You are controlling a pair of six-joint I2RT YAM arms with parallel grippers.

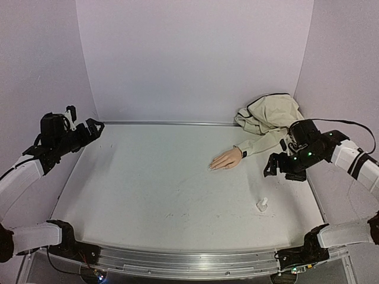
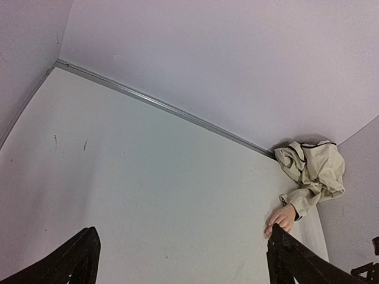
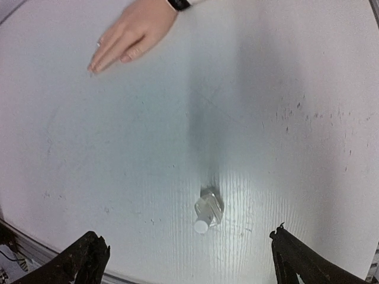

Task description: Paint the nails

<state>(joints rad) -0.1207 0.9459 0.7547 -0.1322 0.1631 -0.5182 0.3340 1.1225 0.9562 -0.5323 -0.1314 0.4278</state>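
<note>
Three pale walls (image 1: 195, 59) around scuffed white table (image 1: 148, 177); mannequin hand (image 1: 227, 160) lies flat.

A lab test booth: plain lilac walls (image 1: 195, 59) enclose a white table (image 1: 148, 177) edged with aluminium rail (image 1: 177, 260).

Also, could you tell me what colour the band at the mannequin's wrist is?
The wrist band is black, clearest in the right wrist view.

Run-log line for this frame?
left gripper: open, empty | right gripper: open, empty | bottle: on table, ungrasped | mannequin hand: palm down | nails: paint state unclear
</note>
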